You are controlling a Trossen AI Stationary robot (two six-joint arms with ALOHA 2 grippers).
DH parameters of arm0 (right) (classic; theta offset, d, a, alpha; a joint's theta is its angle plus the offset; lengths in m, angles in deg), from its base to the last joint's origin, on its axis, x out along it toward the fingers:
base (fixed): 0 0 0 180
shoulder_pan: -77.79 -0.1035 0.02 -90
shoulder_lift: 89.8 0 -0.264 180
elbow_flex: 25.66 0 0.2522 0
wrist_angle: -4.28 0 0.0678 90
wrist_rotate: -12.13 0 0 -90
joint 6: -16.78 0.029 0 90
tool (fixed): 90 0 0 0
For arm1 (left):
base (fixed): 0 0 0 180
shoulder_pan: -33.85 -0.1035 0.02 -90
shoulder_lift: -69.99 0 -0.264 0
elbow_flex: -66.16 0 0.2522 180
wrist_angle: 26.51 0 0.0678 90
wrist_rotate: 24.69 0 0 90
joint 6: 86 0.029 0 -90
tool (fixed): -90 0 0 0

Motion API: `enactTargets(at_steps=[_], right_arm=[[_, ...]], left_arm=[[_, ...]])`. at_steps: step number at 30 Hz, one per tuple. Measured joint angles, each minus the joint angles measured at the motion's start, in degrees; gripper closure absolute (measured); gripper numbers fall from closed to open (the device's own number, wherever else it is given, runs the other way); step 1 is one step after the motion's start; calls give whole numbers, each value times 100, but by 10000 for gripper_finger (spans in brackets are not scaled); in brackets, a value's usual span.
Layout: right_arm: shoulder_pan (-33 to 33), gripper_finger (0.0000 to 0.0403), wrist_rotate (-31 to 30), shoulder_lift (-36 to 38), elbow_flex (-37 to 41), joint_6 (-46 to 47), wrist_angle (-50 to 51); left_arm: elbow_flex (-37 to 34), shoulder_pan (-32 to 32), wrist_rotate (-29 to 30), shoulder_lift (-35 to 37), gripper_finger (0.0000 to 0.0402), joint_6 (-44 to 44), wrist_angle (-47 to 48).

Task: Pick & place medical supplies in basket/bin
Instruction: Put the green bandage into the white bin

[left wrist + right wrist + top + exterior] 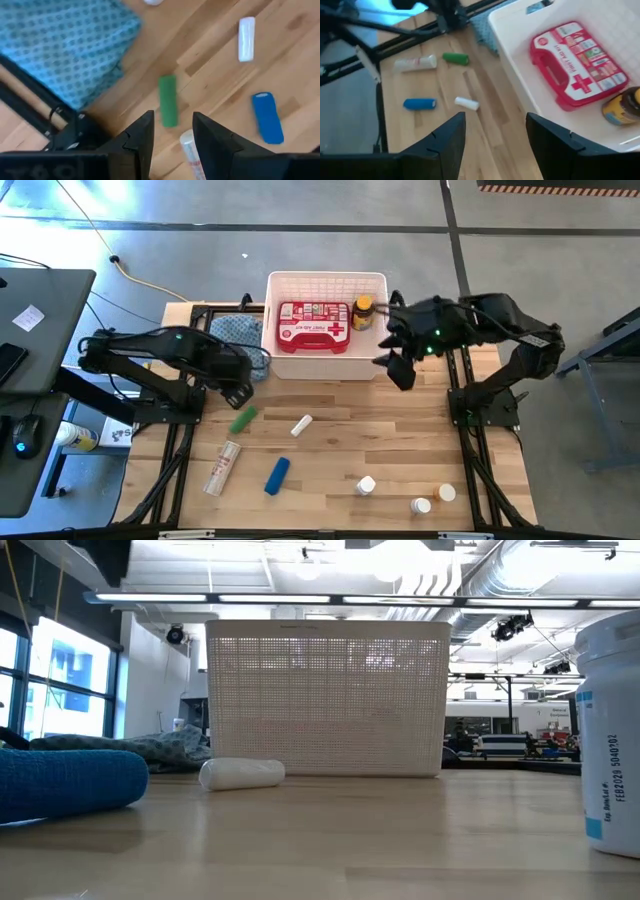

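**Case and amber bottle in the basket, tubes and pill bottles on the bench**

The white basket is seen at the far middle of the wooden bench, its walls slotted in a fine grid and its rim rounded. Inside it the red first-aid case with a red cross lies flat, and the amber yellow-capped bottle is set just beside it, toward the right arm's side.

On the bare bench in front of the basket, a green tube, a small white tube, a blue tube and a longer white tube with printing are spread apart. Three small white pill bottles are grouped near the front right corner.

In the low view, most of the basket's contents are hidden behind its grid wall; one pill bottle is cut off at the picture's edge, and the blue tube appears fabric-like in texture.

The left gripper is held above the bench near the green tube, beside the blue patterned cloth, its fingers parted narrowly and empty. The right gripper is held by the basket's right front corner, fingers half open, nothing between them.
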Motion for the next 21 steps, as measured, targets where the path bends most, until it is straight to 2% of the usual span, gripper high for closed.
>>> enactTargets(at_steps=[4,8,11,16,21], right_arm=[[-421,204,-4,7,0,232,178],[-987,204,-152,13,0,605,531],[-1490,204,-506,14,0,955,891],[-2247,204,-1263,66,0,1662,1226],[-2677,204,-2084,76,0,2125,1243]], left_arm=[[-399,1,-331,-164,232,-28,-463],[-1105,1,-560,-290,232,-37,-562],[-1666,1,-716,-266,232,-17,-1127],[-2499,2,-1357,-191,231,-64,-2290],[-3082,1,-1530,-247,231,-166,-2564]])
